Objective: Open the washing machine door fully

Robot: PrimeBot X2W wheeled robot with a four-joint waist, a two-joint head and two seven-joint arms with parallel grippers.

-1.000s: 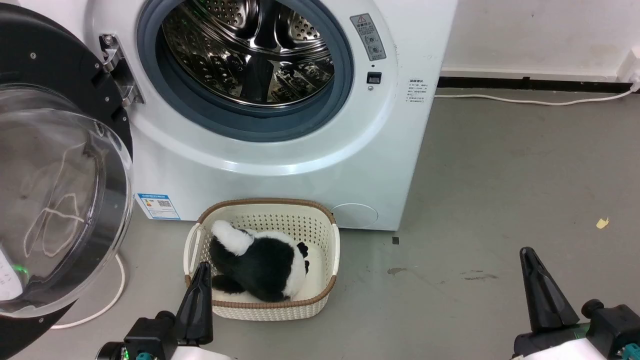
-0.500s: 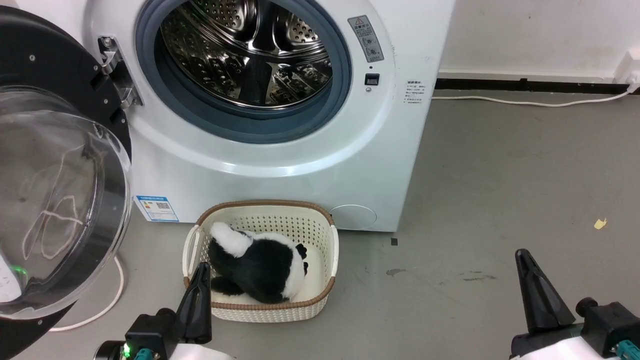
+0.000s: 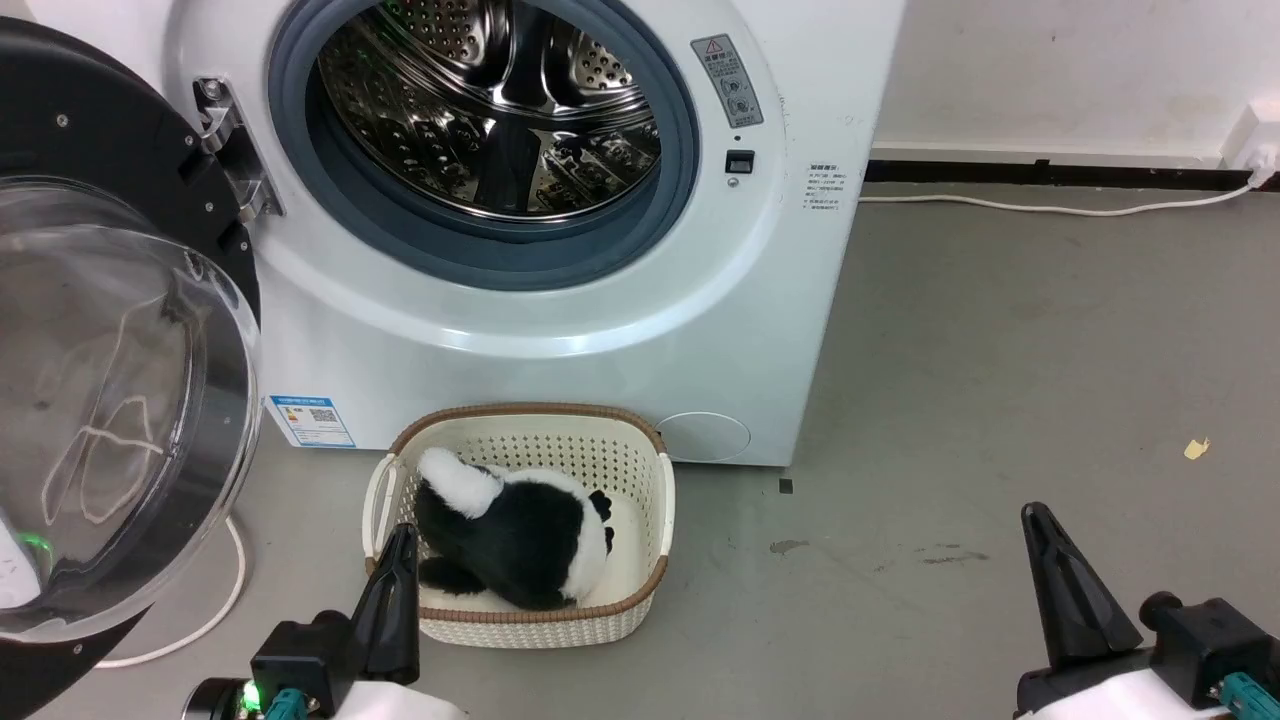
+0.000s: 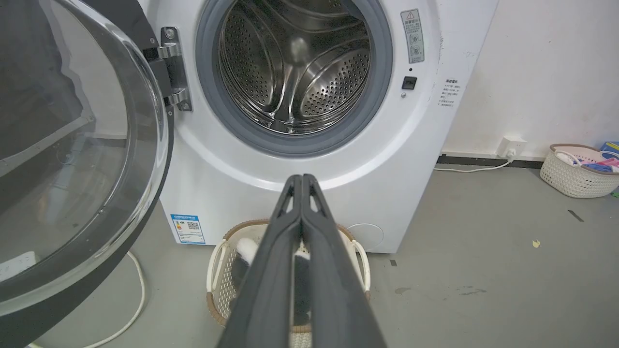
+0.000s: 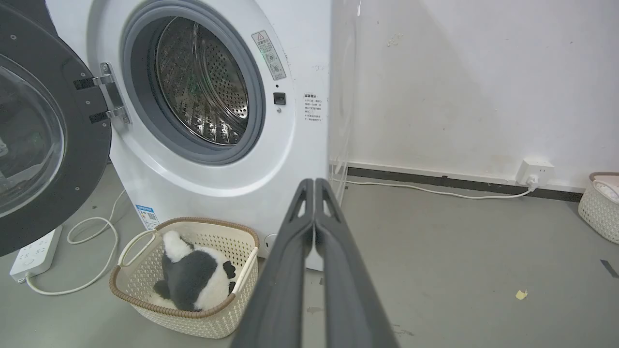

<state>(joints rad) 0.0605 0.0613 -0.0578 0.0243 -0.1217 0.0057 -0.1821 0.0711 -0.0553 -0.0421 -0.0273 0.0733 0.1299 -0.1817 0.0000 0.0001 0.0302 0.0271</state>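
Both tools are pressed together and hold nothing; the left tool sits low with its tips just beside the near rim of the basket, and the right tool hangs over bare floor, well apart from everything. A careless sweep of the left arm toward the washer could clip the basket and shove it, with the stuffed toy inside, along the floor. Left of the basket a white cable loops under the washing machine door, which is swung wide to the left and clear of the opening; whether it has reached its stop, I cannot tell. If another push is needed, closed fingers on that glossy bulging glass would probably skid off; pressing on the black rim looks safer. Too hard a push past the stop would strain the metal hinge. Beyond that, the steel drum stands exposed; a door that rebounds could swing back across it.
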